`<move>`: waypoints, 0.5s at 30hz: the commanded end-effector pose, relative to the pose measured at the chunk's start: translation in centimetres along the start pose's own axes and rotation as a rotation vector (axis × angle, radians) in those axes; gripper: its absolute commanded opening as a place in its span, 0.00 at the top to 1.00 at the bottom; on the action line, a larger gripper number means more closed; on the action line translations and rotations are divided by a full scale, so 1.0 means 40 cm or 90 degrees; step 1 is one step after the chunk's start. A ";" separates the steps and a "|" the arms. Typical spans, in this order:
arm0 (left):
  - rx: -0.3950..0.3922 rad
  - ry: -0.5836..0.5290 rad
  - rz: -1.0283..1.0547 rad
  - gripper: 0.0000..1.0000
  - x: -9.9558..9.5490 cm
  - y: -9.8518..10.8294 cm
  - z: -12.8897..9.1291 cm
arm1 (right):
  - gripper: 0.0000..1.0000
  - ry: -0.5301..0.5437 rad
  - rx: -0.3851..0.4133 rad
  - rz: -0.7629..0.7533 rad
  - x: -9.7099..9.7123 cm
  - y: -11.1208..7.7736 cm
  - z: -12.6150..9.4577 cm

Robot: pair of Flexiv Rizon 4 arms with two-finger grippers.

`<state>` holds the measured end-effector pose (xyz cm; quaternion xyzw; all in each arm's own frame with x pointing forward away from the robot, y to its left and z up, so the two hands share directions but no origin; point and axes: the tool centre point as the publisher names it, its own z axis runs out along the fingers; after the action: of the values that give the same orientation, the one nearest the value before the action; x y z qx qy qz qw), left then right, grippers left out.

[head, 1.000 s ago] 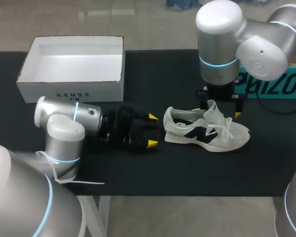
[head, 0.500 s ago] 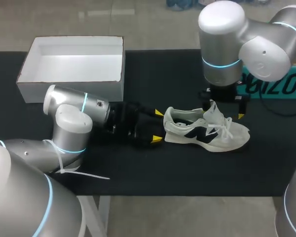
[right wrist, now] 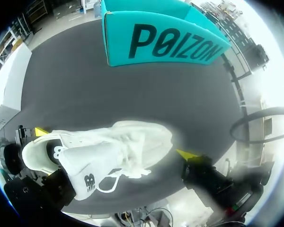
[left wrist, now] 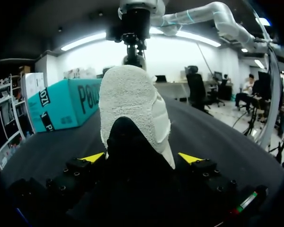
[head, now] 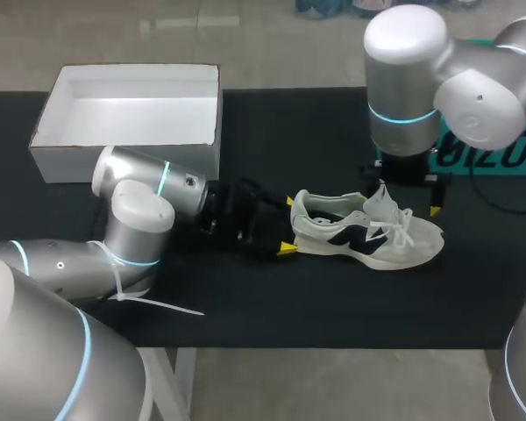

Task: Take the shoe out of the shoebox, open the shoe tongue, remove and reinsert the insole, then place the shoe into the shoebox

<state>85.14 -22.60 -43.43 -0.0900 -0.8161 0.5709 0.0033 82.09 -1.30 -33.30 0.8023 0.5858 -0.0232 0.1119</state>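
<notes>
A: Shoe (head: 368, 232) out, standing on surface (head: 333, 298), apart from shoebox (head: 123, 162). Step?
B: Tongue opening, I judge. Left jaws apart, straddling the heel. Right jaws apart, hovering over the laces.
A: Next?
B: Likely left clamps heel, then right descends and pinches tongue.

The left arm (head: 145, 189) lies low over the tabletop (head: 245, 307), stretched sideways toward the middle. Its end effector (head: 287, 225) points flat along the tabletop, its two yellow-tipped fingers spread wide. The right arm (head: 408, 79) stands tall and points straight down. Its end effector (head: 405, 186) hangs low, fingers wide apart too.
</notes>
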 end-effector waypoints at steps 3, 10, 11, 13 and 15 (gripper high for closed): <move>-0.003 0.002 -0.003 0.00 0.000 -0.001 0.021 | 0.00 0.010 0.000 0.000 -0.011 -0.004 0.008; -0.001 -0.010 -0.008 0.00 0.000 -0.003 0.019 | 0.00 0.011 0.000 -0.001 -0.011 -0.004 0.010; 0.001 -0.008 -0.003 0.00 0.001 -0.003 0.020 | 0.00 0.011 0.001 -0.001 -0.012 -0.005 0.010; 0.006 0.000 -0.002 0.78 0.003 -0.002 0.022 | 0.00 0.011 0.001 -0.001 -0.012 -0.005 0.010; 0.006 0.007 -0.003 1.00 0.008 -0.004 0.024 | 0.00 0.012 0.001 -0.001 -0.013 -0.005 0.010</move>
<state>84.69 -23.35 -43.44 -0.0887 -0.8131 0.5752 0.0063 81.91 -1.63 -33.57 0.8020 0.5874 -0.0192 0.1067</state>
